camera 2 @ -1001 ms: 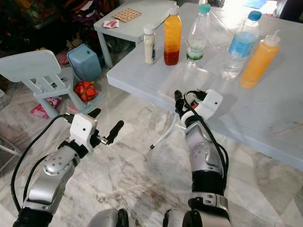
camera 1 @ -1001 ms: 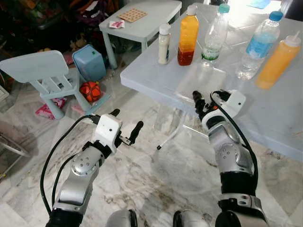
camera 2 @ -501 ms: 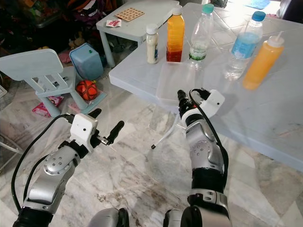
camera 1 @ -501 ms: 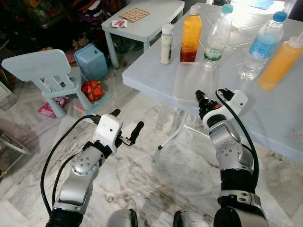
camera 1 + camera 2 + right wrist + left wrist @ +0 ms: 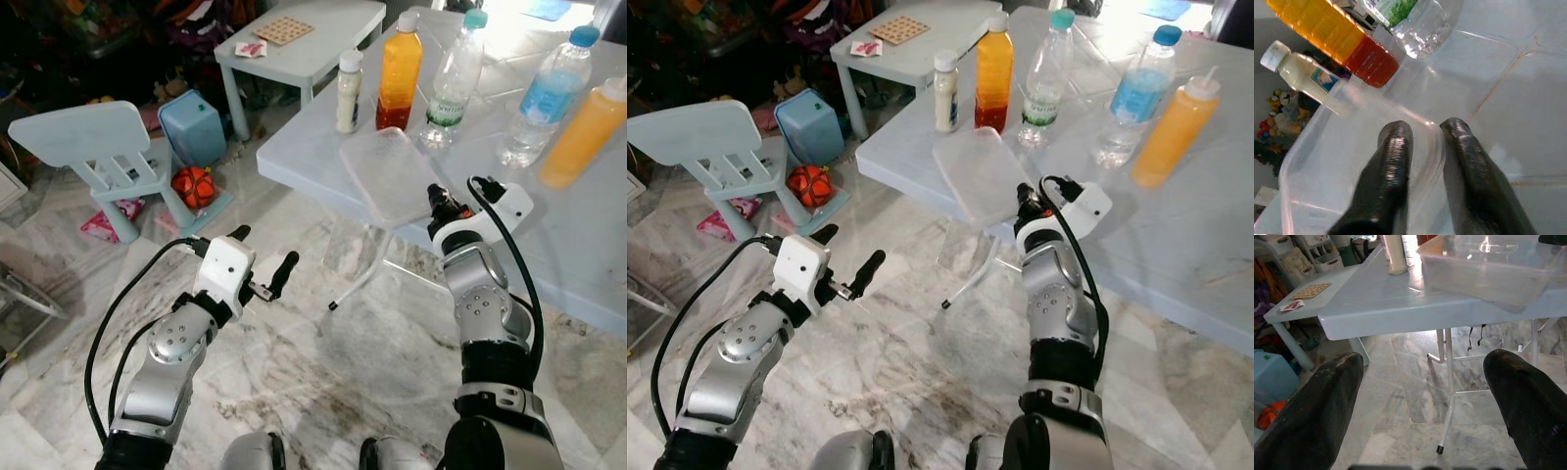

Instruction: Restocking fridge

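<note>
At the near edge of the pale blue table (image 5: 323,162), my right gripper (image 5: 436,203) pinches the rim of a clear, shallow rectangular plastic container (image 5: 387,176), one black finger (image 5: 1386,166) inside the wall and the other outside, holding it tilted up off the tabletop. Just beyond it stand a small white-capped bottle of cream liquid (image 5: 346,78), a tall bottle of orange and red juice (image 5: 398,70), two clear water bottles (image 5: 451,69) and an orange squeeze bottle (image 5: 583,137). My left gripper (image 5: 261,264) is held at about table-top height over the marble floor (image 5: 323,362), well apart from the table, its two fingers spread wide and holding nothing.
</note>
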Available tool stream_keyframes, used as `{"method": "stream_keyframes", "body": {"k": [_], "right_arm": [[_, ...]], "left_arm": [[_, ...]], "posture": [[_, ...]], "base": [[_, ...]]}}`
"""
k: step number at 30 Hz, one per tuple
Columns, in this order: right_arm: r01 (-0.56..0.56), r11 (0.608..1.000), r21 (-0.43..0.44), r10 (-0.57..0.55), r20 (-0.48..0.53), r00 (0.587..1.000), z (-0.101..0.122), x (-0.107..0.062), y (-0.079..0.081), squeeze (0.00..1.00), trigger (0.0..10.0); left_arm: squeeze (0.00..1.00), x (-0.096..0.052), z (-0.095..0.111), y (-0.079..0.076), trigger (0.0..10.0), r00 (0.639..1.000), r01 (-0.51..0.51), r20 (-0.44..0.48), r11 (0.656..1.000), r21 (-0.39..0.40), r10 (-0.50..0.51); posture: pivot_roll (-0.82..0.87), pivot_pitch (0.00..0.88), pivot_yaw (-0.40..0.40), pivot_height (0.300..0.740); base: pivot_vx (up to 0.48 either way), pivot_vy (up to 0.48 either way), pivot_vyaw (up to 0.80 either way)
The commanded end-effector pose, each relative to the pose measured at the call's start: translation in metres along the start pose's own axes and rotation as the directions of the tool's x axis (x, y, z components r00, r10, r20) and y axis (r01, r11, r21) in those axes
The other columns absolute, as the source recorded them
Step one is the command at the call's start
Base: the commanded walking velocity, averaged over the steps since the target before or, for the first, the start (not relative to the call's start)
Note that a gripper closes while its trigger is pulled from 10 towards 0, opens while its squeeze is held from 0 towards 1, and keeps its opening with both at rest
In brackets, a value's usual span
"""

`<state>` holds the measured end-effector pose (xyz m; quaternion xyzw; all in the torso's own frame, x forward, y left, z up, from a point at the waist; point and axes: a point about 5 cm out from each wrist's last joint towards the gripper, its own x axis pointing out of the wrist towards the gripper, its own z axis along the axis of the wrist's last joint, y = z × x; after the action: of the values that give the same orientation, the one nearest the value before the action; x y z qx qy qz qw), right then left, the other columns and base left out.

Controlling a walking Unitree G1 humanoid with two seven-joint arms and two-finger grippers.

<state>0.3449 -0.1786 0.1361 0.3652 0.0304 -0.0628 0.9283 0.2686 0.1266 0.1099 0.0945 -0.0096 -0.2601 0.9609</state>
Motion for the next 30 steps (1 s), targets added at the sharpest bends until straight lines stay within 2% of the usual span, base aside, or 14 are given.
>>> {"method": "stream_keyframes", "body": {"k": [1, 8, 12, 13, 14, 22, 26, 27, 28, 30], "right_arm": [[0.081, 0.997, 0.008, -0.081, -0.041, 0.996, -0.010, -0.001, -0.014, 0.00, 0.0], [0.125, 0.992, -0.002, -0.125, 0.015, 0.992, -0.001, 0.000, -0.018, 0.00, 0.0], [0.146, 0.988, -0.040, -0.143, 0.065, 0.988, 0.008, -0.003, -0.020, 0.00, 0.3], [0.152, 0.986, -0.070, -0.146, 0.090, 0.985, 0.012, -0.005, -0.019, 0.00, 4.9], [0.155, 0.984, -0.085, -0.146, 0.101, 0.984, 0.014, -0.007, -0.019, 0.00, 10.0], [0.221, 0.955, -0.197, -0.183, 0.193, 0.964, 0.027, -0.024, -0.026, 0.00, 10.0], [0.265, 0.944, -0.198, -0.226, 0.201, 0.953, 0.027, -0.028, -0.035, 0.00, 10.0], [0.285, 0.939, -0.192, -0.248, 0.195, 0.949, 0.025, -0.029, -0.039, 0.45, 10.0], [0.307, 0.931, -0.196, -0.270, 0.196, 0.943, 0.024, -0.030, -0.043, 0.51, 10.0], [0.313, 0.931, -0.189, -0.277, 0.193, 0.941, 0.024, -0.031, -0.044, 0.45, 10.0]], "left_arm": [[0.00, 0.000, 0.003, 0.004, 10.0, 1.000, -0.003, 0.006, 1.000, 0.023, 0.002], [0.00, 0.001, 0.002, 0.004, 10.0, 1.000, -0.002, 0.009, 1.000, 0.023, 0.002], [0.00, 0.002, 0.003, 0.002, 10.0, 1.000, -0.001, 0.013, 1.000, 0.021, 0.001], [0.00, 0.002, 0.003, 0.002, 10.0, 1.000, -0.001, 0.014, 1.000, 0.020, 0.001], [0.00, 0.002, 0.002, 0.001, 10.0, 1.000, -0.002, 0.014, 1.000, 0.019, 0.001], [0.00, 0.006, 0.001, -0.003, 10.0, 1.000, -0.004, 0.020, 1.000, 0.006, 0.004], [0.00, 0.008, 0.001, -0.005, 10.0, 1.000, -0.002, 0.023, 1.000, 0.004, 0.002], [0.00, 0.008, 0.001, -0.006, 10.0, 1.000, -0.002, 0.025, 1.000, 0.002, 0.002], [0.00, 0.008, 0.000, -0.006, 10.0, 1.000, -0.001, 0.025, 1.000, 0.001, 0.001], [0.00, 0.008, 0.000, -0.006, 10.0, 1.000, -0.002, 0.026, 1.000, 0.000, 0.002]], "posture": [[0.09, 0.093, 0.084, 0.740], [0.09, 0.088, 0.081, 0.740], [0.08, 0.085, 0.078, 0.740], [0.08, 0.083, 0.077, 0.740], [0.08, 0.082, 0.076, 0.740], [0.05, 0.067, 0.066, 0.740], [0.05, 0.068, 0.065, 0.740], [0.04, 0.067, 0.063, 0.740], [0.04, 0.067, 0.062, 0.740], [0.04, 0.068, 0.061, 0.740]], "base": [[0.000, 0.000, 0.00], [0.000, 0.000, 0.00], [0.000, 0.000, 0.00], [0.000, 0.000, 0.00], [0.000, 0.000, 0.00], [0.000, 0.000, 0.00], [0.000, 0.000, 0.00], [0.000, 0.000, 0.00], [0.000, 0.000, 0.00], [0.000, 0.000, 0.00]]}}
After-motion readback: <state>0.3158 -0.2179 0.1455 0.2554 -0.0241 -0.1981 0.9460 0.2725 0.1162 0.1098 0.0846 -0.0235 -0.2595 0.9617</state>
